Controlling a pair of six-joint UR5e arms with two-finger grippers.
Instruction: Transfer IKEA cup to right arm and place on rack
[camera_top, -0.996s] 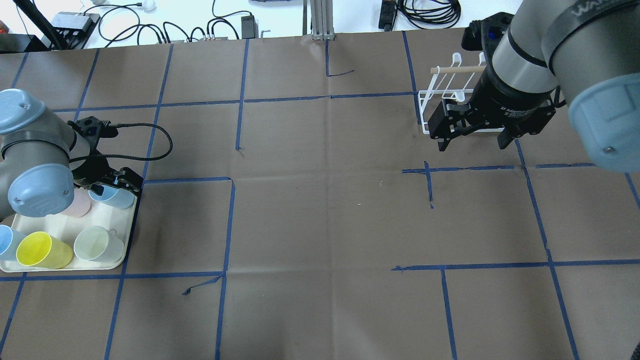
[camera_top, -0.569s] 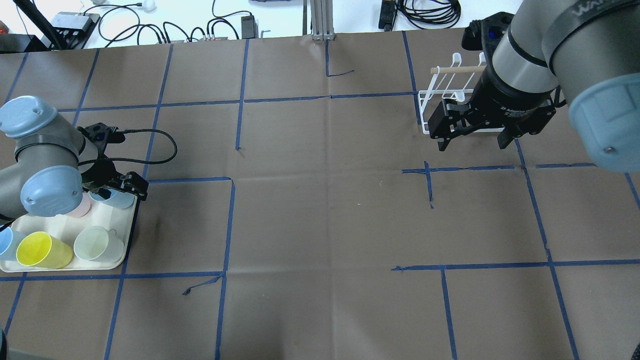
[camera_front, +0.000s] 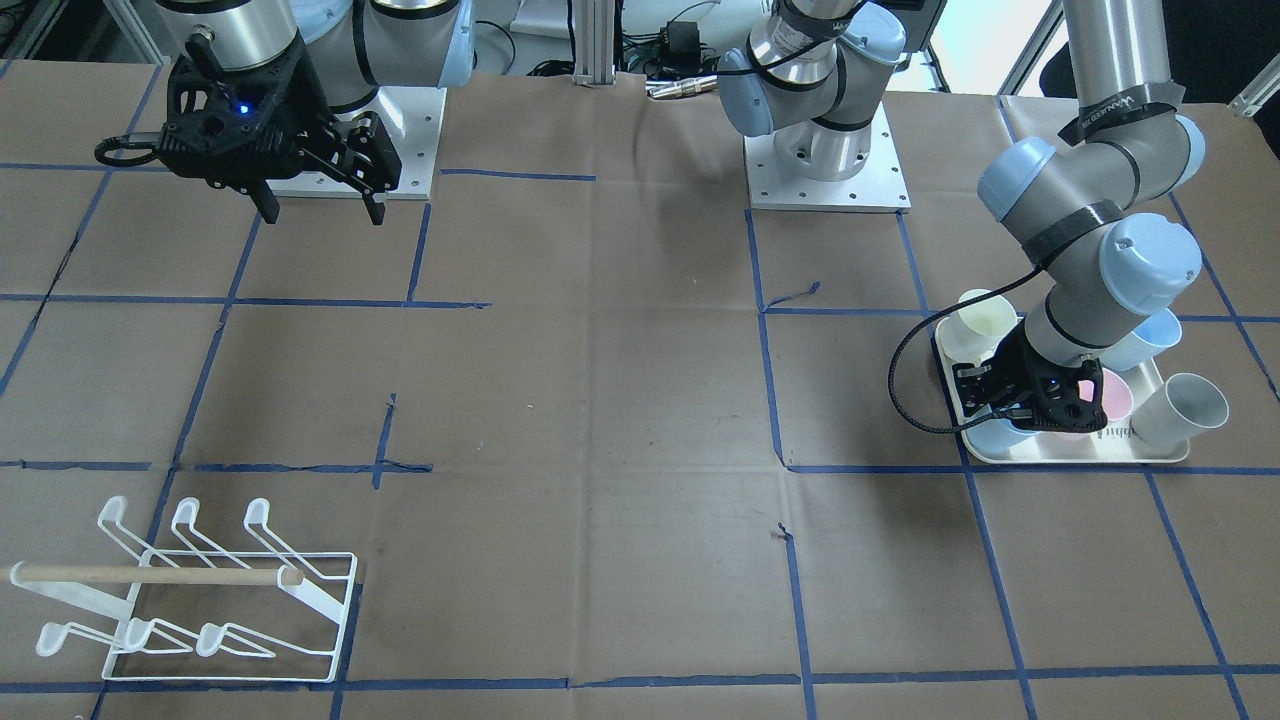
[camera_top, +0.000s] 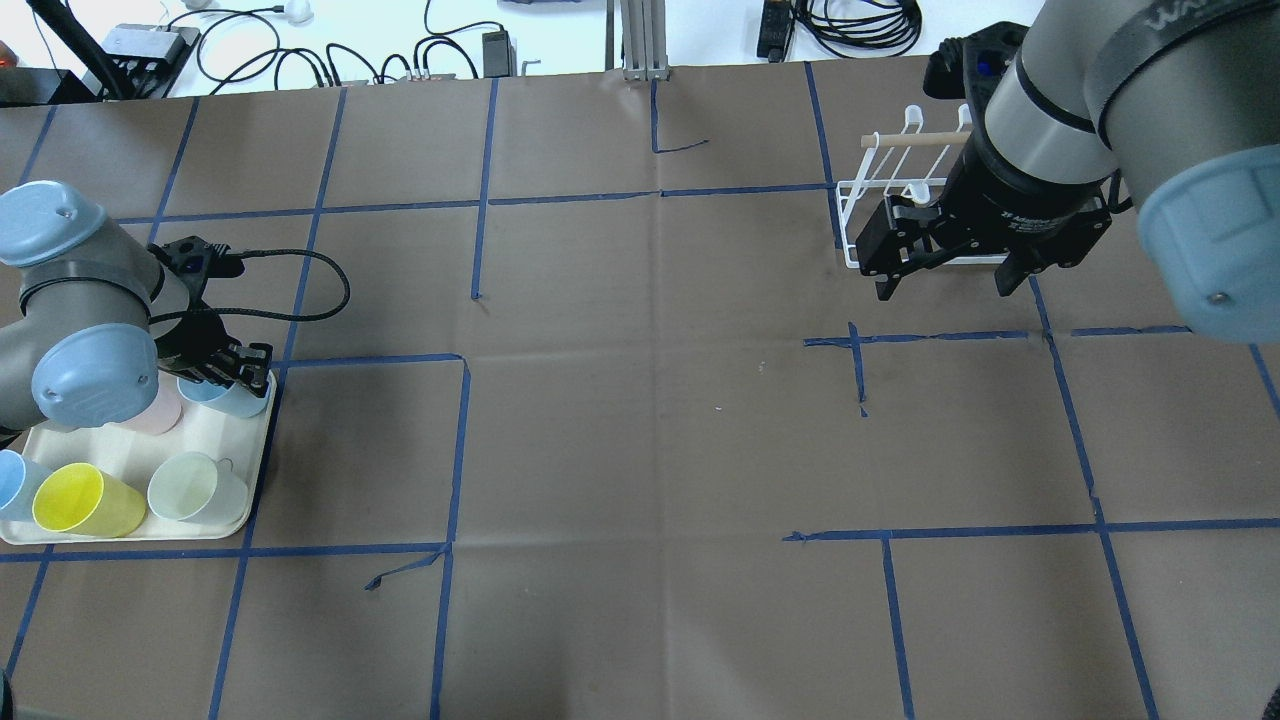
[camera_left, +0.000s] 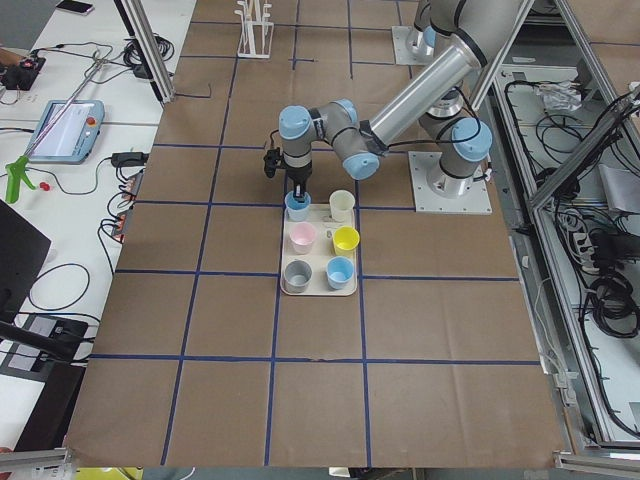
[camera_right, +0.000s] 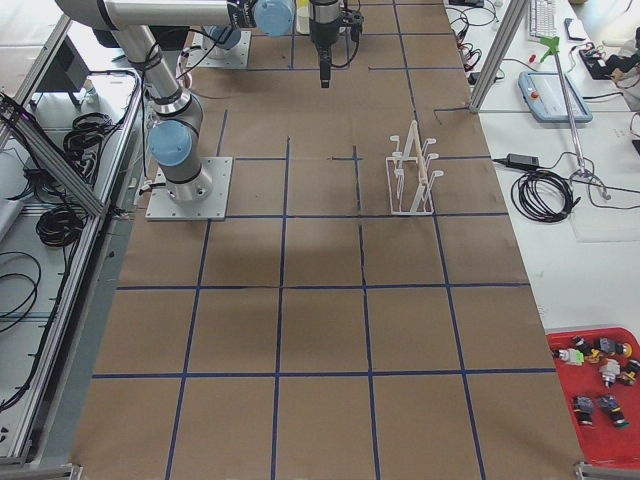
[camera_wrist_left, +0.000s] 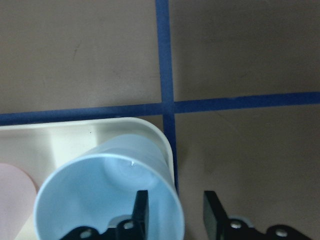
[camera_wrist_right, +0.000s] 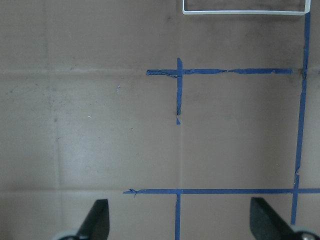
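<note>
Zero steps finished: no cup is on the rack (camera_front: 160, 574) and there's been no handover, so imo it's all ahead.
Step in hand: the pick-up. The left gripper (camera_wrist_left: 176, 195) straddles the cup's wall with one finger inside and one outside. It hasn't pinched down, going by the wrist view.
Cup (camera_top: 235, 400): pale blue plain plastic, tapered, upright with its mouth up. It's in the tray (camera_top: 262, 440) corner beside a pink cup (camera_top: 155, 410).
Right gripper (camera_front: 323, 215): spread wide and holding nothing, up over the table, apart from the rack.
Left to do: grip, lift, pass, hang.
</note>
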